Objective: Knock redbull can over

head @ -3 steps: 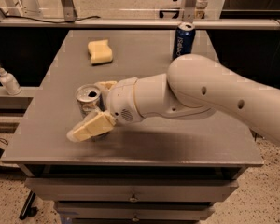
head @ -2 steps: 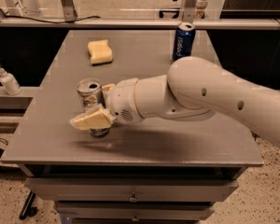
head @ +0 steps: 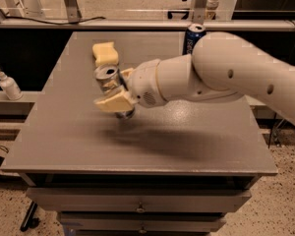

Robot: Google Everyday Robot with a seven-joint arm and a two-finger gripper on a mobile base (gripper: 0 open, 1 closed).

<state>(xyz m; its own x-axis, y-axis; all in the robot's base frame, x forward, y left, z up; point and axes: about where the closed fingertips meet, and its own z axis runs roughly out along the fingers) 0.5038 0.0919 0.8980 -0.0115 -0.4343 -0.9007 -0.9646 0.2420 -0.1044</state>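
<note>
The redbull can (head: 109,78), slim and silver with a pull-tab top, is left of the middle of the grey table (head: 152,146). It leans with its top toward the left. My gripper (head: 119,88) is shut on it, with one cream finger (head: 113,102) across its front and the other behind it. The can's lower body is mostly hidden by the front finger, and only its base shows below. My white arm reaches in from the right.
A yellow sponge (head: 105,53) lies at the back left of the table, just behind the can. A dark blue can (head: 192,37) stands at the back, partly behind my arm. A white pump bottle (head: 9,85) stands on a lower shelf at the left.
The gripper has moved away from the front edge and to the right. The redbull can has moved with it and now leans instead of standing upright.
</note>
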